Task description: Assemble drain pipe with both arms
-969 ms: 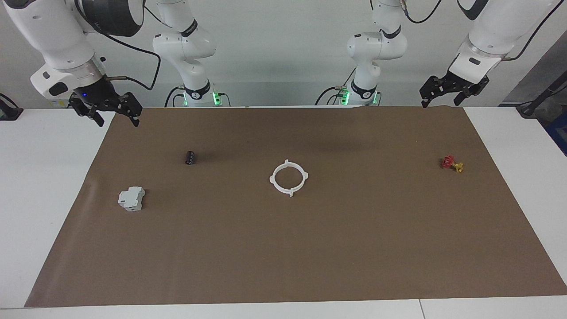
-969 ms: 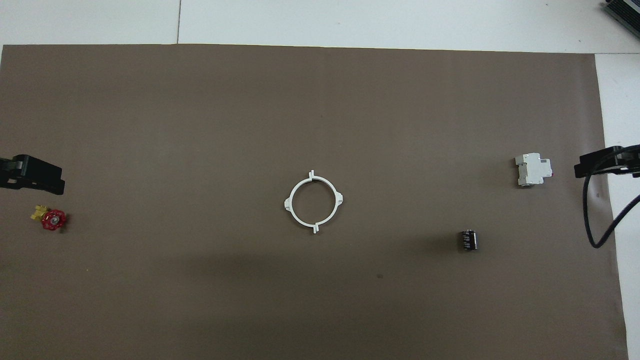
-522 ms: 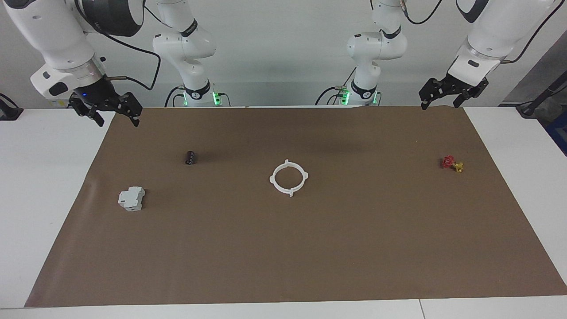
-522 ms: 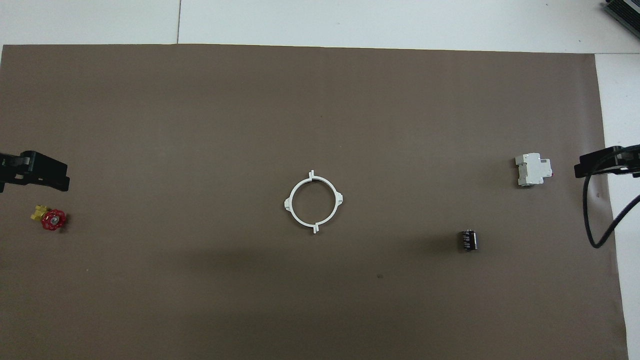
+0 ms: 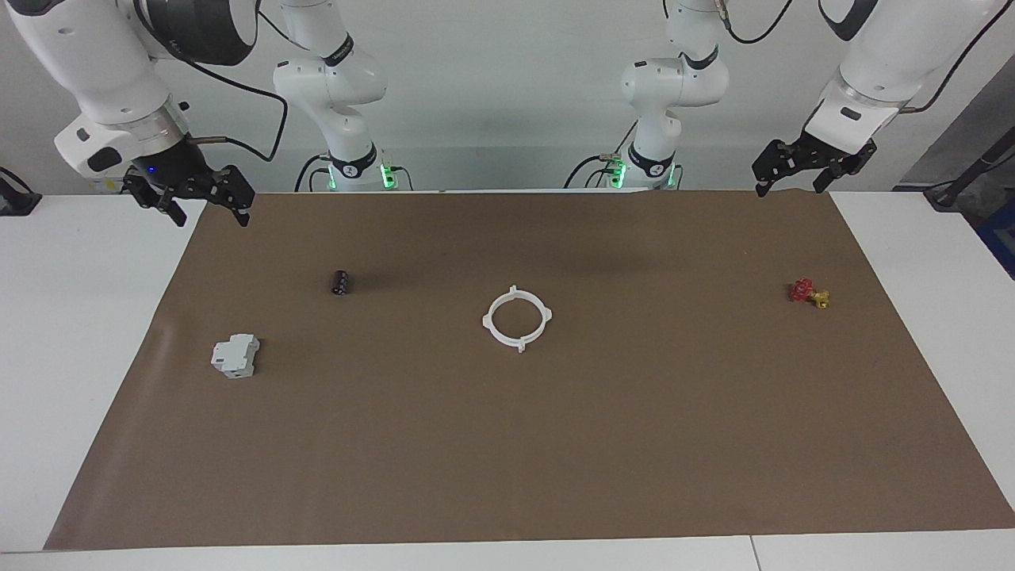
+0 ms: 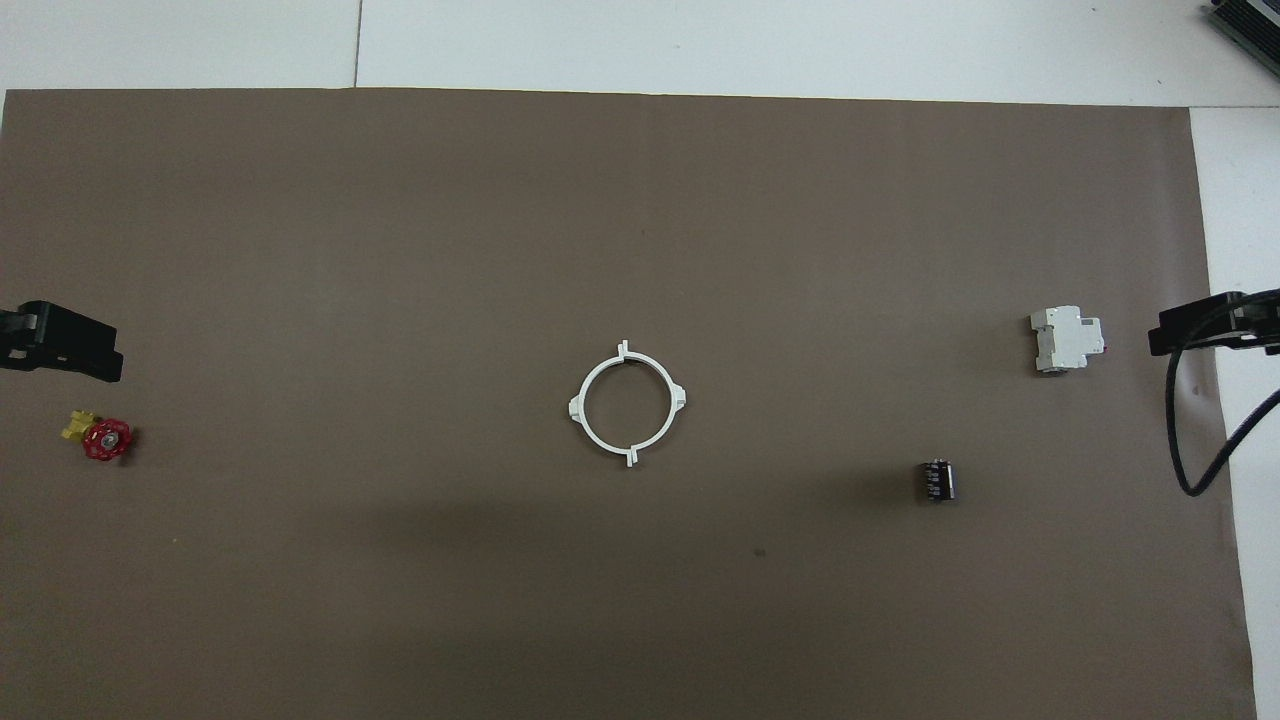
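Both grippers, left (image 5: 793,176) and right (image 5: 190,203), are hanging open and empty, the left drifting slightly; the drain pipe ring (image 5: 516,319) is lying joined, suggesting completion.

White table (image 5: 95,333) (brown mat (image 5: 555,444)), pale wall (image 5: 507,79)

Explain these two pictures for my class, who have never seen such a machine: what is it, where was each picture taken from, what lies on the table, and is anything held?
Two white robot arms stand at a table. One camera faces them; the other looks down from above their end. The left gripper and right gripper hang open at the ends of the brown mat, holding nothing. In the middle lies a white ring, the drain pipe's two halves together. Also there: a grey-white block, a small black cylinder and a red and yellow valve.
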Controlling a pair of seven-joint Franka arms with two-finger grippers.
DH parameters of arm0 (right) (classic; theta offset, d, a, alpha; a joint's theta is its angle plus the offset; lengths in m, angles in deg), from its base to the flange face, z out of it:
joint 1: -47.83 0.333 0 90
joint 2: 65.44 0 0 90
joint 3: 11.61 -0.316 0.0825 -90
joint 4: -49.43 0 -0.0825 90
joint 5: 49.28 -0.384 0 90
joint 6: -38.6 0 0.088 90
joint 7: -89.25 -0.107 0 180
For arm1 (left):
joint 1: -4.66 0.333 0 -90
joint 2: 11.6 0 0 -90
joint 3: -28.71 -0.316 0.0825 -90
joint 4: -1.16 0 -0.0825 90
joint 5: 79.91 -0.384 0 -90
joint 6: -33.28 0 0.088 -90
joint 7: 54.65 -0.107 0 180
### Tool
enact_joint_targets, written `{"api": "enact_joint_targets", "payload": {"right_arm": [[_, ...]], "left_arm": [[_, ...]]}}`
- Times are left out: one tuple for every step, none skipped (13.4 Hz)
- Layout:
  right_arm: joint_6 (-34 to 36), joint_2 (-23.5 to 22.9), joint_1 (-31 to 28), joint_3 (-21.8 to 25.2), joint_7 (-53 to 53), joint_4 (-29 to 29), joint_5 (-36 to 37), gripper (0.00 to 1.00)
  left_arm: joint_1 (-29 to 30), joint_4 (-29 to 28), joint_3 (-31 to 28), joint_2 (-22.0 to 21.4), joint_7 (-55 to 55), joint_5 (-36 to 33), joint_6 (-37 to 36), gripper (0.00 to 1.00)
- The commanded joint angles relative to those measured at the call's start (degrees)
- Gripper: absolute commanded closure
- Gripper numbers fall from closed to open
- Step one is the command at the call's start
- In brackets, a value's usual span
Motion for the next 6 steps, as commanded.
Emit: {"api": "enact_joint_targets", "payload": {"right_arm": [[0.6, 0.8, -0.2, -0.3, -0.4, -0.4, -0.5, 0.0], [0.6, 0.8, -0.2, -0.3, -0.4, -0.4, -0.5, 0.0], [0.6, 0.8, -0.2, -0.3, -0.4, -0.4, -0.5, 0.0], [0.6, 0.8, -0.2, -0.3, -0.4, -0.4, -0.5, 0.0], [0.6, 0.8, -0.2, -0.3, -0.4, -0.4, -0.5, 0.0], [1.2, 0.8, -0.3, -0.1, -0.4, -0.5, -0.5, 0.0]], "left_arm": [[0.4, -0.2, 0.0, -1.1, -0.6, 0.7, 0.5, 0.0], [0.4, -0.2, 0.1, -1.1, -0.5, 0.7, 0.6, 0.0], [0.4, -0.2, 0.2, -1.1, -0.5, 0.7, 0.6, 0.0], [0.4, -0.2, 0.1, -1.1, -0.5, 0.7, 0.6, 0.0], [0.4, -0.2, 0.1, -1.1, -0.5, 0.7, 0.9, 0.0], [0.4, -0.2, 0.0, -1.0, -0.5, 0.8, 2.4, 0.0]]}}
